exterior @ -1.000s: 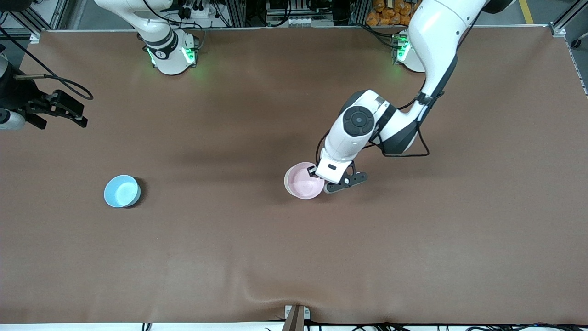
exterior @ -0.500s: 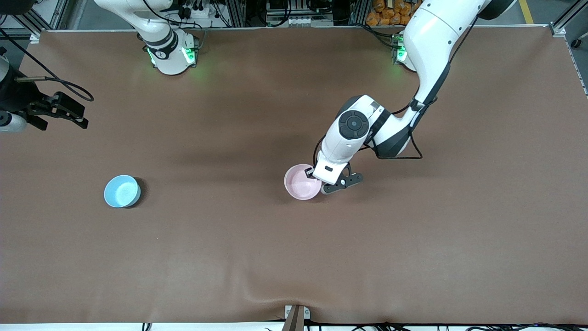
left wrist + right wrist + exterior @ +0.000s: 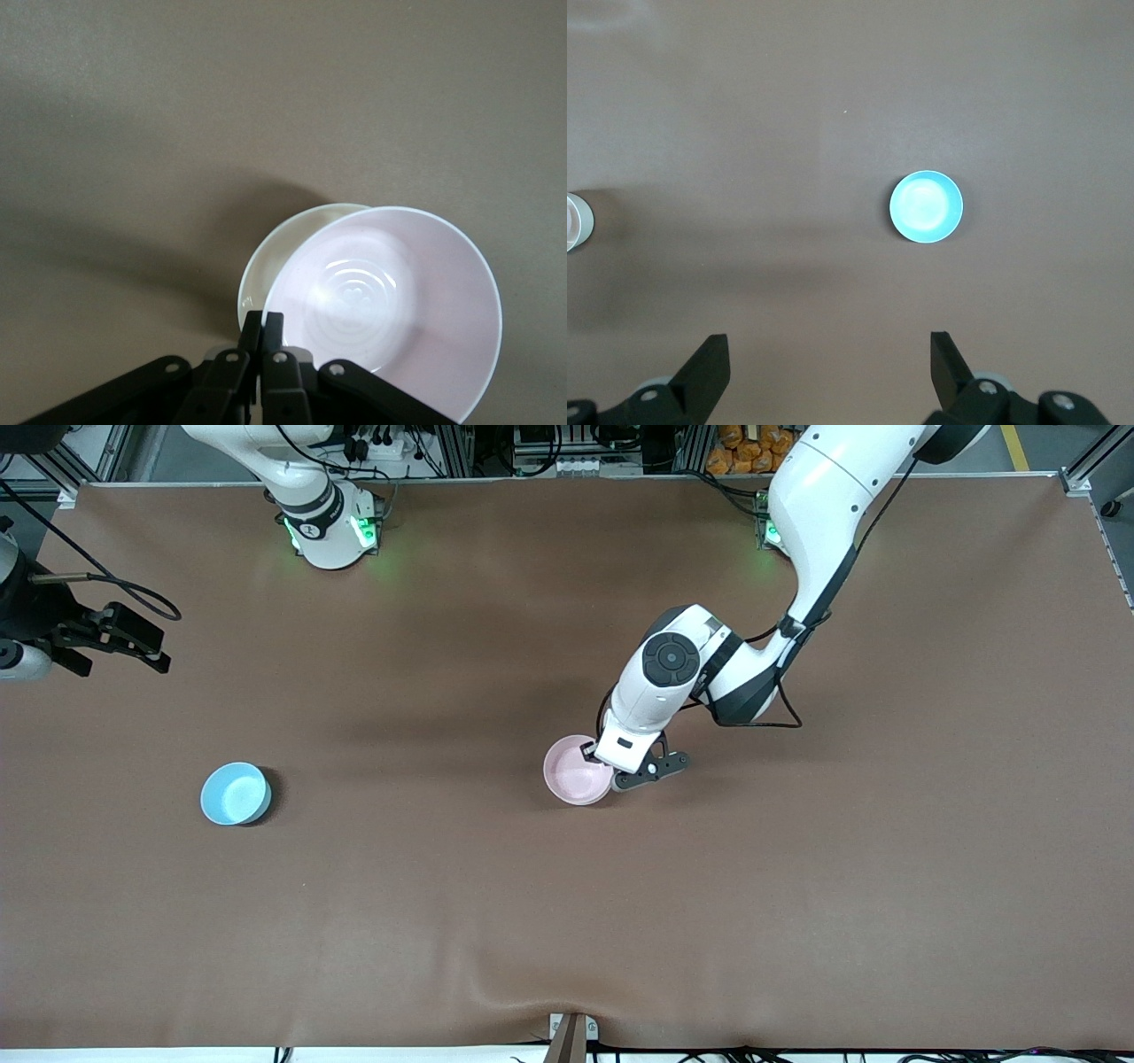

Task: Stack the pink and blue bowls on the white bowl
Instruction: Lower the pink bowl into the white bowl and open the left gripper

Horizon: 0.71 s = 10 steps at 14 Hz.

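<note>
Risk: pink bowl (image 3: 390,301) sits off-centre over white bowl (image 3: 297,243) mid-table; left gripper (image 3: 611,772) pinches its rim. You release now, it tips. Right gripper (image 3: 828,372) waits, fingers apart; blue bowl (image 3: 235,794) well apart.

The pink bowl (image 3: 576,771) is pale pink all over, with no pattern. Peeking out from under the pink bowl is the white bowl (image 3: 266,274), plain and creamy white. The blue bowl (image 3: 235,794) is light sky-blue, plain too. The table (image 3: 443,921) under the pink bowl is brown. The left gripper (image 3: 620,775) beside the pink bowl is black, on a white arm.
</note>
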Motion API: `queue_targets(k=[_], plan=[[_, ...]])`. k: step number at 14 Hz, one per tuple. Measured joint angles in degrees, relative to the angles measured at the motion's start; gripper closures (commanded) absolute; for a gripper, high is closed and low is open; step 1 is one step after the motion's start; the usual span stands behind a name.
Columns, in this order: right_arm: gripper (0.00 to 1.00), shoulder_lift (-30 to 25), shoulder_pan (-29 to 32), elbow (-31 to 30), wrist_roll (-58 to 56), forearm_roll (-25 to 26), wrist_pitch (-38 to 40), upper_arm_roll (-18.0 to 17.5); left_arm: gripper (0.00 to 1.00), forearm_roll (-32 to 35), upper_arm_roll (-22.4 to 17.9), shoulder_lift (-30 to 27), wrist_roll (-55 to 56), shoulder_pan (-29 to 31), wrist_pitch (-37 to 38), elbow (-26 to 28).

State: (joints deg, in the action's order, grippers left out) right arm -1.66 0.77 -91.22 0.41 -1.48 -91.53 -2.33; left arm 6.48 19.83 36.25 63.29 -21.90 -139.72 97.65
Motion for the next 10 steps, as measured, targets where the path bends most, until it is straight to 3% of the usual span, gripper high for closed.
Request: queue_targets(k=[3, 4, 6, 7, 8, 10], plan=[[0.00, 0.0, 0.0, 0.0, 0.0, 0.0, -0.2, 0.0, 1.00, 0.0, -0.1, 0.4, 0.0, 0.0, -0.3, 0.3], [0.00, 0.0, 0.0, 0.0, 0.0, 0.0, -0.3, 0.0, 0.95, 0.0, -0.1, 0.4, 0.0, 0.0, -0.3, 0.4], [0.00, 0.0, 0.0, 0.0, 0.0, 0.3, -0.3, 0.0, 0.28, 0.0, -0.2, 0.4, 0.0, 0.0, -0.3, 0.4], [0.00, 0.0, 0.0, 0.0, 0.0, 0.6, -0.3, 0.0, 0.11, 0.0, -0.2, 0.5, 0.0, 0.0, -0.3, 0.4], [0.00, 0.1, 0.0, 0.0, 0.0, 0.8, -0.3, 0.0, 0.00, 0.0, -0.2, 0.5, 0.0, 0.0, -0.3, 0.4], [0.00, 0.5, 0.0, -0.1, 0.0, 0.9, -0.3, 0.1, 0.00, 0.0, -0.2, 0.5, 0.5, 0.0, -0.5, 0.4]])
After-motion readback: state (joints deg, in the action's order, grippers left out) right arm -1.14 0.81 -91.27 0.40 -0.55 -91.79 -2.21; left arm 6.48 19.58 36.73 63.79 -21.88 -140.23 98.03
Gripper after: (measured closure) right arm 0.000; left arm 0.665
